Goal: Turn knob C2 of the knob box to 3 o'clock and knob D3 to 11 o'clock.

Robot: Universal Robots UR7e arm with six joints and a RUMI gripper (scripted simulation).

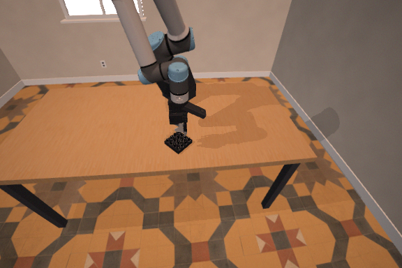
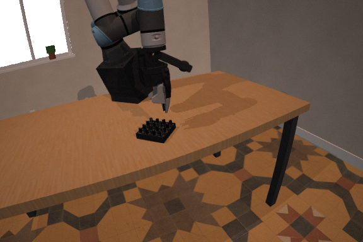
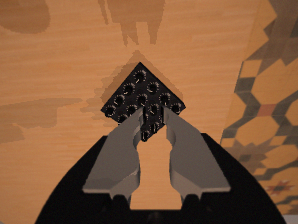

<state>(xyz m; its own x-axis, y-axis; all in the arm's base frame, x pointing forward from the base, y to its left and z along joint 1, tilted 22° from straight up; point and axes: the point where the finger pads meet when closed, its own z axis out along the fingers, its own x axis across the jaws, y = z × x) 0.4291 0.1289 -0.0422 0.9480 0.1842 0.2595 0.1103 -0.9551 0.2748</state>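
Top view, box position: the knob box (image 1: 178, 142) (image 2: 155, 131) (image 3: 131, 93) rests on the table (image 1: 105, 130) (image 2: 94, 146) (image 3: 60, 65), just in front of and below the gripper (image 1: 183, 133) (image 2: 166, 109) (image 3: 153, 107).
Top view, box orientation: set cornerwise to the table edge.
Top view, limits: knob pointers too small to read.
Exterior view, height: fingertips above the box's far side, apart from the knobs; a gap the top view does not settle.
Exterior view, coming move: judged to be a descent, with some sideways correction if the chosen knob is not beneath.
Wrist view, gripper state: fingers nearly together, a narrow gap between the tips, nothing gripped.
Wrist view, alignment: tips overlap the box's lower part in line of sight; finger gap runs toward its far corner.
Wrist view, limits: socket not made out; C2 and D3 cannot be identified.
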